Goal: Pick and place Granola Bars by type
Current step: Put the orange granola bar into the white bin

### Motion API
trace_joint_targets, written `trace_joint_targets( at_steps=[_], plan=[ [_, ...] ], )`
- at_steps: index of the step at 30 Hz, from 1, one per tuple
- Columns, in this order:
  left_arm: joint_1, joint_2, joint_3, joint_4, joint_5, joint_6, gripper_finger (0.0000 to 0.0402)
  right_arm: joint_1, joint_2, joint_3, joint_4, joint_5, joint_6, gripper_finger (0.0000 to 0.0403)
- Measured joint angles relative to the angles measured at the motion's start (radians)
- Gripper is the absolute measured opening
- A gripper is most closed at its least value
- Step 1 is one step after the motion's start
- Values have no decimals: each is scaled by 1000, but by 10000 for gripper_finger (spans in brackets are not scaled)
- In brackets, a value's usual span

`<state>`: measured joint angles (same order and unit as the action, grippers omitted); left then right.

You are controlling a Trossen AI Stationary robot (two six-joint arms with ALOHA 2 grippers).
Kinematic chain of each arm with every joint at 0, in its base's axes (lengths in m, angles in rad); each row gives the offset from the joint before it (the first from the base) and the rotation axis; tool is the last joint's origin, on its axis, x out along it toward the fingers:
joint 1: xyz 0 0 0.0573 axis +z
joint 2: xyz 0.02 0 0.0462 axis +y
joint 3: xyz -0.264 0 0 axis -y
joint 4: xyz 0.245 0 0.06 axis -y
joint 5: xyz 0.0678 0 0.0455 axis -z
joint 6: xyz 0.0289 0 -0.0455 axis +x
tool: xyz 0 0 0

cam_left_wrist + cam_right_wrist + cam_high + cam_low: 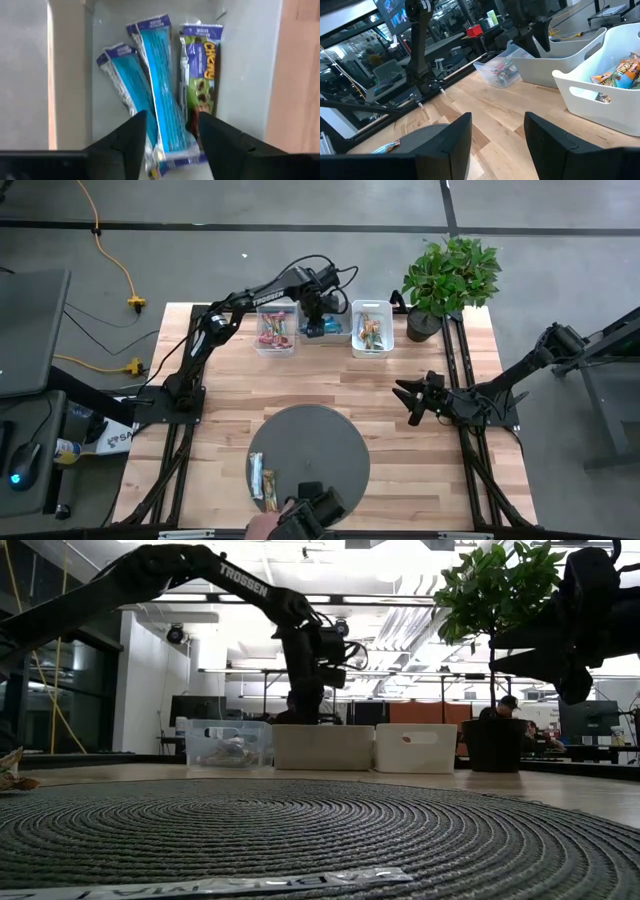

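My left gripper (318, 320) hangs open over the middle white bin (322, 330) at the table's far edge. In the left wrist view its fingers (172, 132) stand on either side of a blue granola bar (160, 95). That bar lies in the bin on a second blue bar (122, 75), beside a blue-and-green bar (202, 70). I cannot tell whether the fingers touch it. A few more bars (262, 480) lie at the near left of the round grey mat (310, 450). My right gripper (412, 398) waits open and empty at the table's right side.
A clear bin (275, 330) with red-pink bars stands left of the middle bin. A white bin (372, 330) with brown-orange bars stands to its right. A potted plant (450, 275) is at the far right corner. A person's hand (262, 525) shows at the near edge.
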<state>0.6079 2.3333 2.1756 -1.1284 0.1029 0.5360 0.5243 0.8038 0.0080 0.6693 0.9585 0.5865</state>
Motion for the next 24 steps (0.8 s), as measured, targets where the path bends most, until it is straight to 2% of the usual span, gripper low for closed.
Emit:
trace_joint_targets(
  at_steps=[4, 7, 13, 19, 24],
  plan=[
    [0, 0, 84, -59, -4, -19, 203, 0, 0, 0, 0, 0, -1, 165],
    [1, -1, 182, -107, 29, -83, 210, 0, 0, 0, 0, 1, -8, 165],
    [8, -135, 143, -69, 247, -226, 211, 0, 0, 0, -2, 0, -10, 165],
    [7, -293, 143, -99, 346, -266, 211, 0, 0, 0, -5, -3, -16, 165],
    [7, -445, 143, -144, 390, -321, 211, 0, 0, 0, -6, -8, -26, 165]
  ],
)
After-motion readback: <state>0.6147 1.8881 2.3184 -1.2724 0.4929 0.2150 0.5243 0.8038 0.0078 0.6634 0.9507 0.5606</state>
